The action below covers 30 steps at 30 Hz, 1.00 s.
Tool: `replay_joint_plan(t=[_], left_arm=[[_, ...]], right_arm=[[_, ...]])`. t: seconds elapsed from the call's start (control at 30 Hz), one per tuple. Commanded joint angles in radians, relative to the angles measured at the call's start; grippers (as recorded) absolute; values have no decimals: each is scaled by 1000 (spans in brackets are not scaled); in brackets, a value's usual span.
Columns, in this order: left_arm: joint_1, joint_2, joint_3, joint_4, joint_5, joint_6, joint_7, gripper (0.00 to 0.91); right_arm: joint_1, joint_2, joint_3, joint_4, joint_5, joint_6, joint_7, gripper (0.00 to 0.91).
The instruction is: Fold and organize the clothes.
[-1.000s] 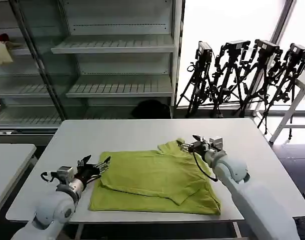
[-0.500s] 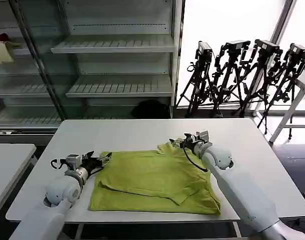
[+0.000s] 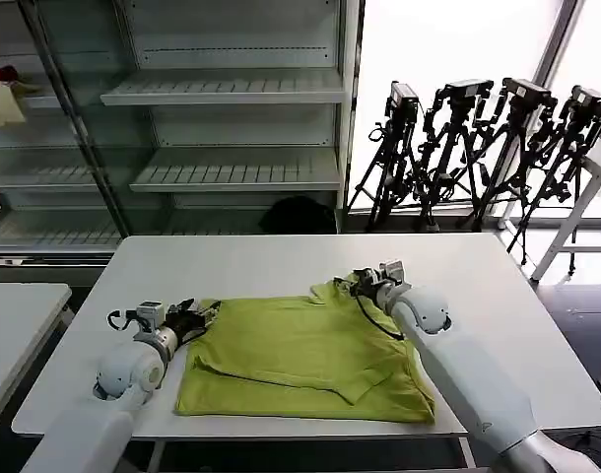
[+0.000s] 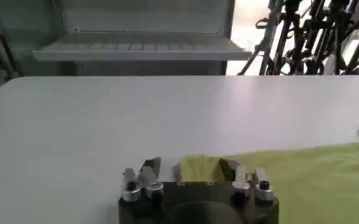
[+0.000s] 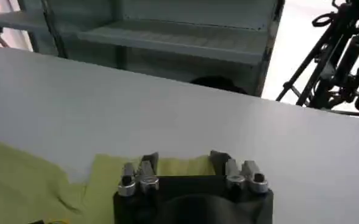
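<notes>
T-shirt, lime, lies partly folded on the table, near its front edge, collar end toward the far right.

Left gripper: at the T-shirt's far-left corner, low on the table. Over the past second it has moved down and along the left edge to the corner itself. In the left wrist view the fingers stand parted with the cloth corner between them; parted, not closed on it.

Right gripper: at the T-shirt's far-right end, by the collar. It has travelled leftward along that edge over the same second. In the right wrist view the fingers straddle a yellow flap, likewise parted, nothing held.

Judgement: both arms have closed in on the far corners, so a two-corner pinch for the next fold looks imminent.

View notes: the head view gives the whole garment and both arm positions but not the finger gaps; each wrist view shows cloth sitting between the fingers.

Shelves and tripods stand beyond the table, far from the T-shirt.
</notes>
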Motion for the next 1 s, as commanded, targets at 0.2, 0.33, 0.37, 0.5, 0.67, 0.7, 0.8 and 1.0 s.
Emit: replay_joint_plan(t=[0.2, 0.33, 0.37, 0.5, 0.67, 0.7, 0.8, 1.0], left_arm=[[33, -1, -6, -15, 11, 3, 22, 20], [31, -1, -4, -27, 16, 2, 21, 10], [32, -1, -4, -33, 16, 2, 21, 10], [33, 2, -10, -54, 14, 2, 9, 0], [38, 14, -24, -86, 0, -3, -8, 0], [39, 15, -28, -90, -2, -4, -9, 0], [42, 26, -39, -112, -17, -6, -21, 0], [96, 52, -63, -200, -34, -10, -27, 0]], right_arm=[[-53, -9, 6, 18, -24, -2, -18, 181], [-59, -14, 10, 44, -24, -1, -15, 0], [-61, -14, 15, 54, -23, 0, -12, 0], [-67, -20, 24, 94, -14, 3, -7, 0], [-78, -47, 31, 171, 4, 21, 7, 0], [-79, -50, 33, 183, 7, 24, 9, 0], [-86, -65, 47, 235, 33, 34, 18, 0], [-128, -122, 69, 346, 79, 38, 37, 0]])
